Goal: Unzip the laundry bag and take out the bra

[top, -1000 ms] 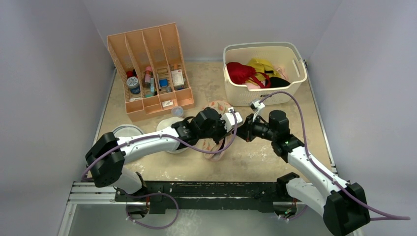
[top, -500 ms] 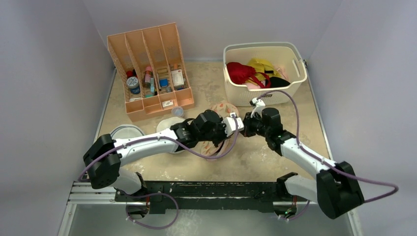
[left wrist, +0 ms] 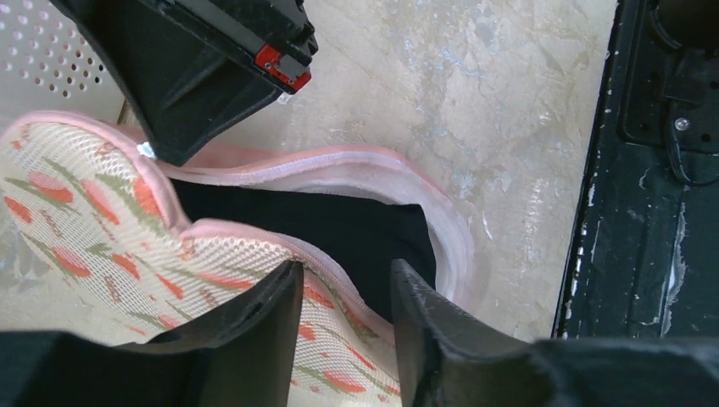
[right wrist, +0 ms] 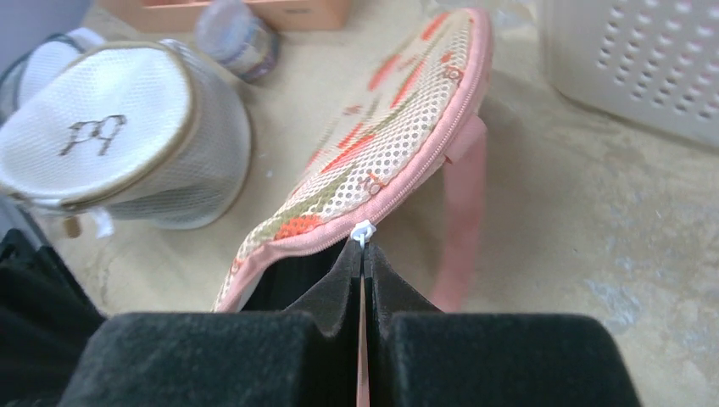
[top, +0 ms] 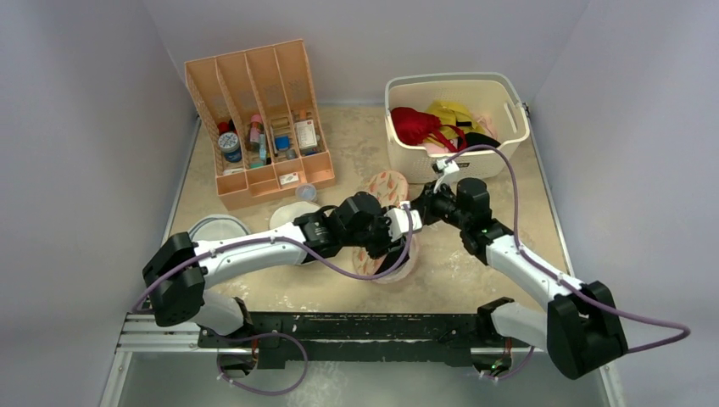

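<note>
The laundry bag, cream-peach with a red-orange flower print and a pink zip rim, lies between both arms, part open and tilted up on its edge. In the left wrist view its printed flap is lifted and the black bra shows inside. My left gripper is part open at the flap's rim, one finger on the print and the other over the opening. My right gripper is shut on the white zip pull, and the bag's rim runs away from it. The bra shows dark in the gap.
A white basket with red, yellow and dark garments stands just behind the bag; its wall shows in the right wrist view. A round white mesh bag with a glasses drawing, a small jar, a peach organiser and a white mesh disc lie to the left.
My right gripper has moved away along the rim with the zip pull. The bag has shifted right, its far lobe has risen, and the opening is wider. My left gripper has barely moved.
</note>
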You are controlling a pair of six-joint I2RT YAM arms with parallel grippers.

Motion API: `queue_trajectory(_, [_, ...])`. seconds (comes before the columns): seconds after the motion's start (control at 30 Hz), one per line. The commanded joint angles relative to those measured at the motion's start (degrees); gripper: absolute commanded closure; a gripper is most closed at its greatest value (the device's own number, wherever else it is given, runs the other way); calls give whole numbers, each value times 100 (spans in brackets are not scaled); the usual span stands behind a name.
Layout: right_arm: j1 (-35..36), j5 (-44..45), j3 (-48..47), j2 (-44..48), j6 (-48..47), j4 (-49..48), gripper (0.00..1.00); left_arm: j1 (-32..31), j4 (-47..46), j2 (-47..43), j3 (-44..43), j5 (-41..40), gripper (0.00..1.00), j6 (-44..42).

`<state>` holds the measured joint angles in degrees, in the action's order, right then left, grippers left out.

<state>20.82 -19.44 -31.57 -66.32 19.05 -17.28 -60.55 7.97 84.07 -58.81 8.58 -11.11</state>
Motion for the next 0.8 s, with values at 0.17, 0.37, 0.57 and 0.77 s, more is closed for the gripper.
queue_trajectory(0.17, [-26,-1022,277,751,49,-354,100,-20,-843,-496,0,-405,54,464])
queue_trajectory(0.37, [-25,-1175,370,898,177,-282,100,-17,-1300,-415,194,-1515,47,771])
queue_trajectory(0.57, [-18,-1363,382,1004,352,-352,100,-18,-1185,59,31,-1570,45,1001])
queue_trajectory(0.77, [1,-1412,410,1017,423,-368,100,-18,-1209,300,-32,-1491,50,1103])
